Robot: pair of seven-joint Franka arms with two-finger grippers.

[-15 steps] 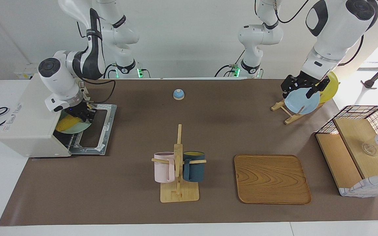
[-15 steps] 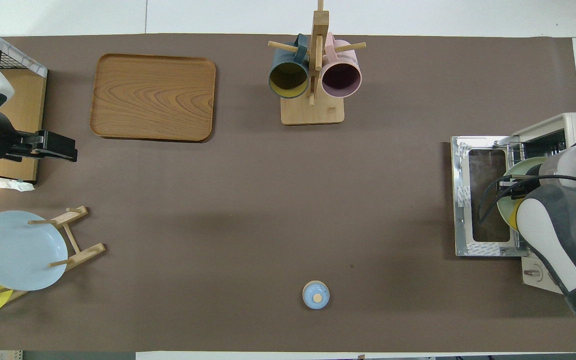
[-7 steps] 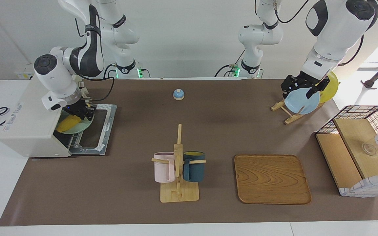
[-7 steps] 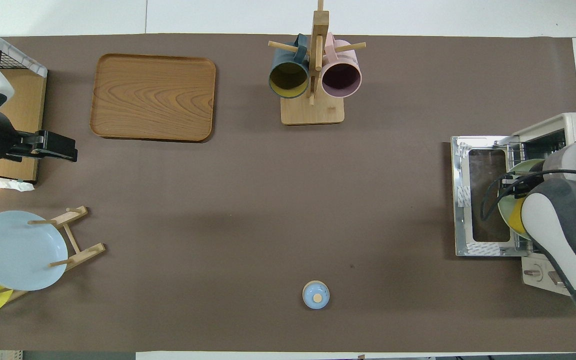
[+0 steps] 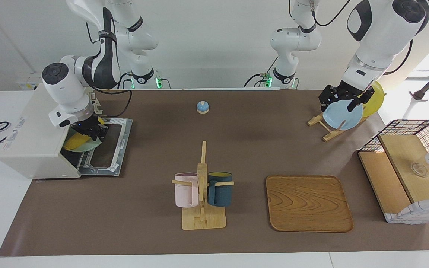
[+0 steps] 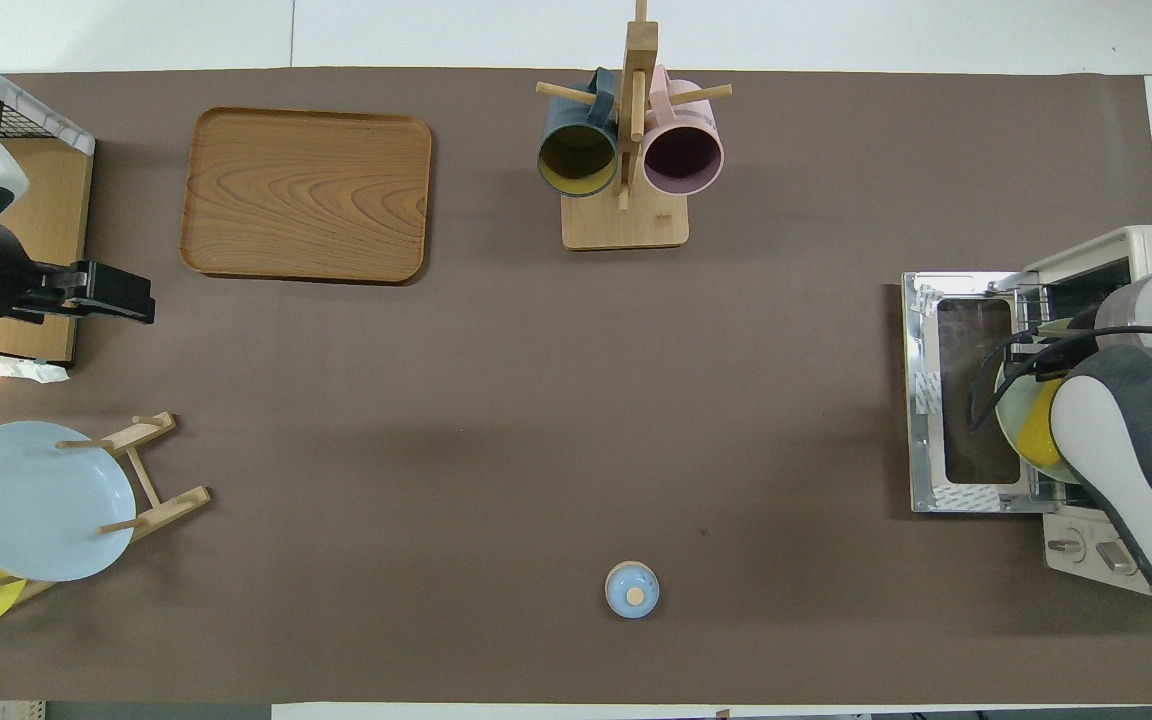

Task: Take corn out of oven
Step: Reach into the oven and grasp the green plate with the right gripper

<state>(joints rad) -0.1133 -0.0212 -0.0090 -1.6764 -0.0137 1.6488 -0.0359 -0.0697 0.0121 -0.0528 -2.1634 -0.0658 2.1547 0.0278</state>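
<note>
While the right gripper (image 5: pixel 89 129), grip unreadable, sits at the corn (image 5: pixel 75 140) on its plate (image 5: pixel 91 146) in the oven (image 5: pixel 32 145) mid-left of frame, a poor pinch could roll the cob off or drag the plate; left gripper (image 5: pixel 343 99) waits over the blue plate (image 5: pixel 343 115), fully open.

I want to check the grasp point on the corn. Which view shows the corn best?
The facing view: the corn lies on a green plate at the oven mouth, under the right gripper. In the overhead view, the arm hides all but a yellow sliver.
</note>
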